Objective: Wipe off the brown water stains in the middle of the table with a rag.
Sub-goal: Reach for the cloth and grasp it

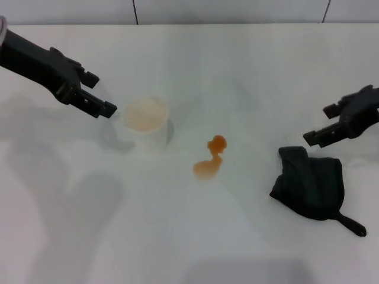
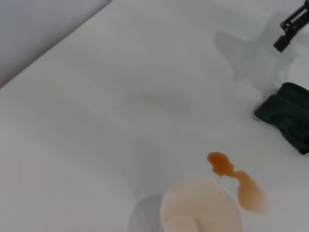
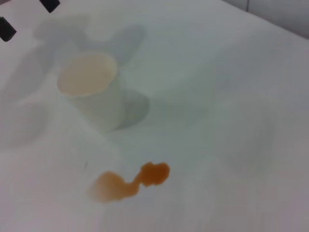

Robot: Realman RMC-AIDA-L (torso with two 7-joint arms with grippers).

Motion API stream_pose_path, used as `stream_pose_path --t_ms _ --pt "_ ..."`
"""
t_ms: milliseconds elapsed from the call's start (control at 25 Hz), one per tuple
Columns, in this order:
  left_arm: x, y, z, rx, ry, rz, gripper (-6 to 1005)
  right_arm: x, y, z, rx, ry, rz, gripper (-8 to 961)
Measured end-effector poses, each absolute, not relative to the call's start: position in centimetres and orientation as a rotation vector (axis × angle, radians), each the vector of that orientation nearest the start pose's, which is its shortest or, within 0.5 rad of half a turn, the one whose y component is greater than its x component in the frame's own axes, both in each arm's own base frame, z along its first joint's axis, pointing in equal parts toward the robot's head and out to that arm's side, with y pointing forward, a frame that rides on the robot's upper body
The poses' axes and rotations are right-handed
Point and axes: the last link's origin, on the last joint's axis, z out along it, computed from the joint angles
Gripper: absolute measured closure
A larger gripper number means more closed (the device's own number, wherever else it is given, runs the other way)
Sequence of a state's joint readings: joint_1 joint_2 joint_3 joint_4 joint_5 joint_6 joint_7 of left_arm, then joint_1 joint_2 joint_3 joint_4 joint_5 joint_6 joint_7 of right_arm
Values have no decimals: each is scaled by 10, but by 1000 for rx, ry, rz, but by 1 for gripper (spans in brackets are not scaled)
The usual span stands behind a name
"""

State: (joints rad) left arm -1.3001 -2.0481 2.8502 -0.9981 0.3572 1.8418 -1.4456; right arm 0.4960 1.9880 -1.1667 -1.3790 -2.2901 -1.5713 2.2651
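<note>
We find the rag point(image 1: 309, 182) lying crumpled on the table point(image 1: 249, 71) toward its right edge, well apart from the brown water stains point(image 1: 209, 160) at the middle, with a white paper cup point(image 1: 147, 121) standing just left of them. Our right gripper point(image 1: 331, 125) hovers just beyond the rag, fingers spread and holding nothing; our left gripper point(image 1: 95, 97) hangs near the cup, also spread and empty. The cloth looks soft, light and limp — we judge it will sag and trail its thin tail strap point(image 1: 350, 223), so we would pinch the thick folded bunch, not the strap.
</note>
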Motion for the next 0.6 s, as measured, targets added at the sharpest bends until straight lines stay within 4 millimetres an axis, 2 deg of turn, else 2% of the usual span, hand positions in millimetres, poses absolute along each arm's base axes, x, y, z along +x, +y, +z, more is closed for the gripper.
stream_pose_path --t_ms 200,280,600 --pt "-177 403 81 -2870 -635 194 108 198 349 50 -2687 906 -277 102" --pt "-175 404 81 -2866 -627 197 109 197 348 40 -2693 931 -358 106" --pt "-169 408 79 -2862 -604 200 109 194 346 16 -2719 934 -469 121"
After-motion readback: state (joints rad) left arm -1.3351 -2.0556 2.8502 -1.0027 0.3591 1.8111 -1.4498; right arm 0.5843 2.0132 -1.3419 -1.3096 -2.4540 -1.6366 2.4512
